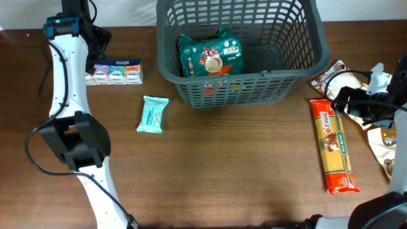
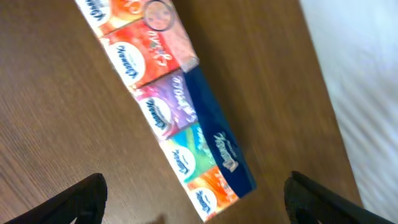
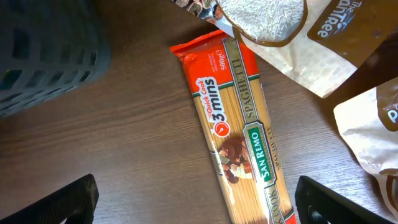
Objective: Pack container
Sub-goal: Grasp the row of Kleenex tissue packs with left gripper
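Table [image 1: 241,172]: brown wood, and everything here is placed against the basket at its far edge.
Spaghetti [image 1: 334,145] [image 3: 242,130]: a long orange pack to the basket's right and nearer than it, lying flat and lengthwise, clear of the basket wall.
Right gripper [image 3: 196,199]: hanging over the spaghetti right of the basket, fingers spread wide, nothing between them, nothing held.
Rice bag [image 1: 337,79] [image 3: 273,25]: just off the basket's right side, brown and white with a clear window of grains, its corner meeting the spaghetti's far end.
Second bag [image 1: 385,143] [image 3: 373,137]: further right of the basket than the spaghetti, white and brown, partly cut off by the frame, print unreadable.
Teal bar [image 1: 152,114]: a small wrapper left of the basket and nearer than its front wall, flat on the wood, well apart from it.
Tissue pack [image 1: 116,72] [image 2: 180,118]: a row of colourful packets further left of the basket, level with its front wall, lying flat.
Left gripper [image 2: 196,202]: over the tissue pack, left of the basket, fingers far apart on either side above it, gripping nothing.
Basket [image 1: 235,89]: dark grey, slotted walls, upright at the far middle of the table.
Green packet [image 1: 210,54]: inside the basket, leaning in its left half.
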Controlling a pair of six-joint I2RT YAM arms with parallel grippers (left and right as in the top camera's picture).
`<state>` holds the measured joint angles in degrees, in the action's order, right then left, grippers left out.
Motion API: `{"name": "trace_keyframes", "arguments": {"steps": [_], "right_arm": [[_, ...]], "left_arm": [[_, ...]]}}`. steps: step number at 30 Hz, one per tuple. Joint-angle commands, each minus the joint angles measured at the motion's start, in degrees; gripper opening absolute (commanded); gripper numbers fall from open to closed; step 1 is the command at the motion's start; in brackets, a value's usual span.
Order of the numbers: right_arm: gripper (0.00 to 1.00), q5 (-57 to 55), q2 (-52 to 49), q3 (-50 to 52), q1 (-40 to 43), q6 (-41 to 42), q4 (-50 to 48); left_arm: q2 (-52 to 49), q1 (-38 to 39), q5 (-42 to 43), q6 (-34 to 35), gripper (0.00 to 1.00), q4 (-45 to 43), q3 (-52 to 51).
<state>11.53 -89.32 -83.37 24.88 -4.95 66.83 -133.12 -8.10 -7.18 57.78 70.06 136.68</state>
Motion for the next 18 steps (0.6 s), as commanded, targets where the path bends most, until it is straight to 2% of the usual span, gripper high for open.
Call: {"name": "trace_keyframes", "arguments": {"steps": [1, 2, 4, 13, 18], "right_arm": [[0.99, 0.5, -0.2, -1.2, 0.3, -0.1, -0.2], [0.99, 0.5, -0.2, -1.2, 0.3, -0.1, -0.1], [0.99, 0.5, -0.2, -1.2, 0.3, -0.1, -0.2], [0.99, 0.5, -0.2, -1.2, 0.3, -0.1, -0.2], [0.99, 0.5, -0.2, -1.2, 0.3, -0.1, -0.2]], "left_arm": [[-2.9, -1.1, -2.2, 4.4, 0.87, 0.4, 0.1], [-3.7, -1.2, -2.4, 4.4, 0.87, 0.4, 0.1], [-4.7, -1.5, -2.8, 4.6, 0.94, 0.4, 0.1], [-9.0, -1.9, -2.3, 8.7, 0.95, -2.2, 0.1], [-11.0, -1.9, -2.3, 13.3, 0.95, -2.3, 0.1]]}}
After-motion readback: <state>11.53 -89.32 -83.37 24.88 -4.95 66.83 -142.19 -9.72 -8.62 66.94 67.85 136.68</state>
